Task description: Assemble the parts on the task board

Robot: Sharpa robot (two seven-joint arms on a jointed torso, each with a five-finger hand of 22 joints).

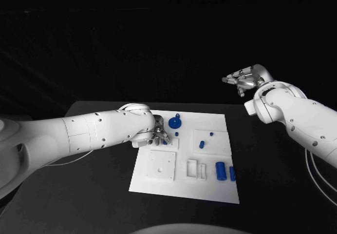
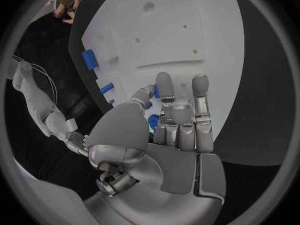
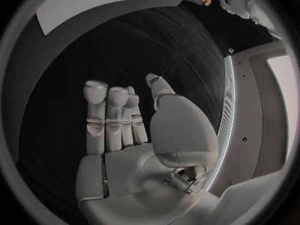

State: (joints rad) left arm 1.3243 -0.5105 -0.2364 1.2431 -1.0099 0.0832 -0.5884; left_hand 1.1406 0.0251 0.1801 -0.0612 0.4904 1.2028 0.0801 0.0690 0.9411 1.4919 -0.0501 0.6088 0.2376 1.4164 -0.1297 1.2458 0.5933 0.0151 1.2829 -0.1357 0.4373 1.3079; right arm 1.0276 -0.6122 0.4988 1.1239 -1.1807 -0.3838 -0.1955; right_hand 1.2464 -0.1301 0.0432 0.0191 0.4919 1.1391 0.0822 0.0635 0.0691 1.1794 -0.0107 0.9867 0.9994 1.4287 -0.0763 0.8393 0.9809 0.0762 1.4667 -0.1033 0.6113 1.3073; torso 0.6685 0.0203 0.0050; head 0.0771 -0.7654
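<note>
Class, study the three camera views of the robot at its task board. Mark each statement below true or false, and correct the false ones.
1. The left hand is over the task board. True.
2. The right hand grips a blue part. False: it holds nothing and is raised away from the board.
3. Two blue cylinders lie side by side near the board's right edge. True.
4. The task board is black. False: it is white, on a black table.

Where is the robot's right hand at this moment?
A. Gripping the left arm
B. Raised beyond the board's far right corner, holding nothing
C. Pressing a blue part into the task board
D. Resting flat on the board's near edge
B: in the head view the right hand is lifted off past the task board, and the right wrist view shows its fingers apart with nothing in them.
</note>
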